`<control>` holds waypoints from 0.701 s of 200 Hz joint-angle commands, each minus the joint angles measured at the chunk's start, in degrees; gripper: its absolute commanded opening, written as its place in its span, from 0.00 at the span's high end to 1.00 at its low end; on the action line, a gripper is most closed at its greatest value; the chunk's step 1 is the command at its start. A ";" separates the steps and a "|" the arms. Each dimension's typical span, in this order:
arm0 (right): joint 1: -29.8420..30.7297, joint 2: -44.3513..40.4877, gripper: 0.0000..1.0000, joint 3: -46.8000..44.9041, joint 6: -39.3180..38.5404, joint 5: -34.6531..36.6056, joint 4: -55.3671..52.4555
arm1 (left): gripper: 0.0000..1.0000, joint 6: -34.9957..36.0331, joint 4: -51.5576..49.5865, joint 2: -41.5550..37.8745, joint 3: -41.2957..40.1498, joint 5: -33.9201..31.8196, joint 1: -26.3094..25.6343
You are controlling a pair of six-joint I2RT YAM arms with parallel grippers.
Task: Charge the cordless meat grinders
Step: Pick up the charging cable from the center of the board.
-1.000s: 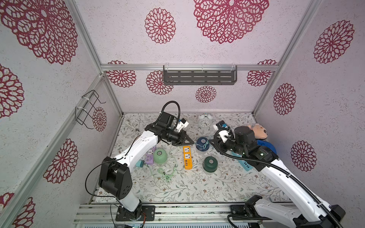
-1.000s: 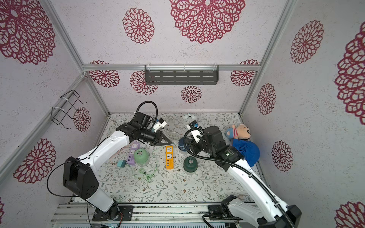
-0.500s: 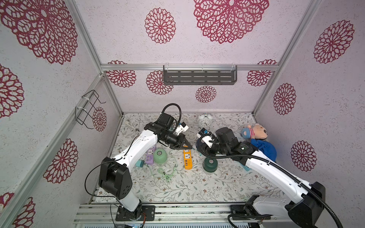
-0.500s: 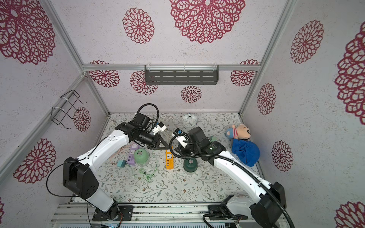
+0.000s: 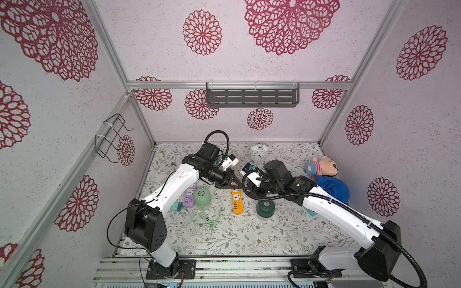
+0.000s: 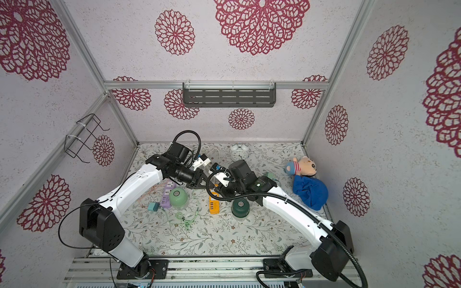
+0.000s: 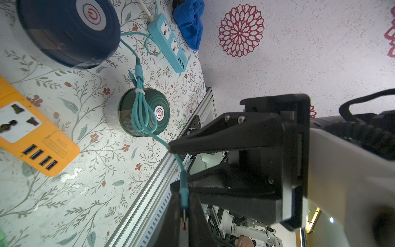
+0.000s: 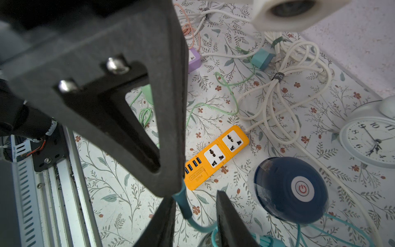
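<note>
My left gripper [image 7: 184, 192] is shut on the plug end of a teal charging cable [image 7: 139, 111], held above the table's middle [image 5: 234, 183]. The cable's tied bundle hangs below it. My right gripper [image 8: 195, 198] faces the left one tip to tip. It is open, with the plug [image 8: 181, 203] between its fingers, close to one and apart from the other. The mint green meat grinder [image 5: 202, 197] and the dark green one [image 5: 265, 208] stand on the floral mat in both top views. The navy blue grinder [image 8: 290, 190] sits under my right arm, hidden from above.
An orange power strip [image 5: 236, 202] lies between the green grinders, a purple one [image 5: 190, 198] by the mint grinder, a blue one [image 7: 168, 42] at the right. A white alarm clock [image 5: 259, 152], coiled white cables [image 8: 288, 89], a plush doll [image 5: 323, 168] and a blue cloth [image 5: 333, 188] lie around.
My right arm has swung left from beside the doll to meet the left gripper, and its jaws have narrowed round the cable plug. The left gripper has shifted slightly, still holding the cable.
</note>
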 commanded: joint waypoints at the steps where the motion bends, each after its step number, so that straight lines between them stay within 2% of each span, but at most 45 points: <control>1: 0.37 0.02 0.68 2.32 -1.22 0.66 0.04 | 1.00 1.58 -0.95 0.36 1.11 1.76 0.27; 55: 0.39 1.03 0.77 3.51 -1.33 0.92 0.24 | 1.00 2.14 -1.42 0.77 0.98 2.37 0.16; 85: 0.37 1.21 0.90 3.59 -1.38 0.95 0.17 | 1.00 2.15 -1.51 0.98 1.08 2.51 0.22; 101: 0.38 1.21 1.00 3.37 -1.58 1.31 0.11 | 0.74 1.75 -1.40 0.56 1.25 0.96 0.31; 114: 0.38 1.23 1.00 3.15 -1.77 1.75 -0.07 | 0.53 0.45 -0.19 -0.31 0.92 -0.65 0.91; 124: 0.37 1.09 1.00 2.84 -1.80 2.07 -0.03 | 0.48 -1.24 1.49 -1.22 0.27 -1.28 1.87; 140: 0.35 0.87 1.00 2.30 -1.89 2.65 -0.02 | 0.46 -3.89 4.32 -2.80 -1.12 -1.83 4.00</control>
